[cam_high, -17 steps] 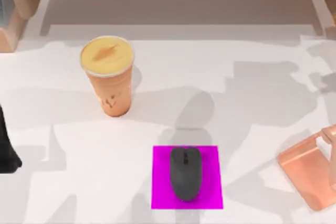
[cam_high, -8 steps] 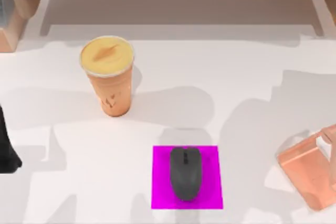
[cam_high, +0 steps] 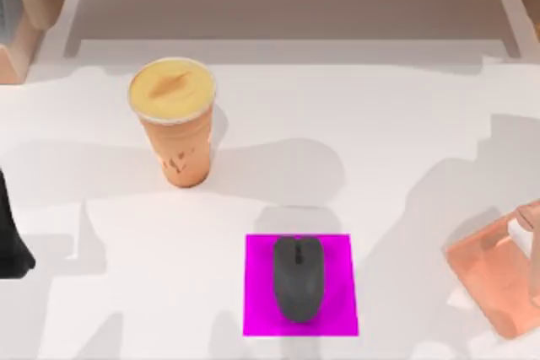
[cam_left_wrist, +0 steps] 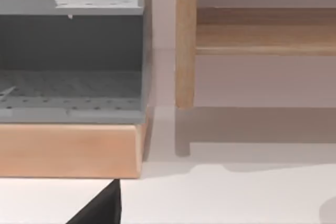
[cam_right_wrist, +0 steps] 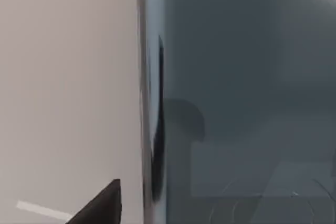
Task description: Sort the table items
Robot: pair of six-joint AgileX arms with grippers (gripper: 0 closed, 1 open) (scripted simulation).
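Shadows shifted right; dark grey mouse on magenta square.

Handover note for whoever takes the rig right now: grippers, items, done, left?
Left arm: parked at the table's left edge, holding nothing that I can see; fingers not readable.
Right arm: nothing of it readable in the top view; fingers not readable in its wrist view.
Mouse: lying on the magenta square, near front centre of the table.
Cup: upright, lid on, back left, apart from the mouse.
Copper stand: at the right edge.
Done: mouse looks placed on the square.
Left: probably the cup, which nothing is touching.
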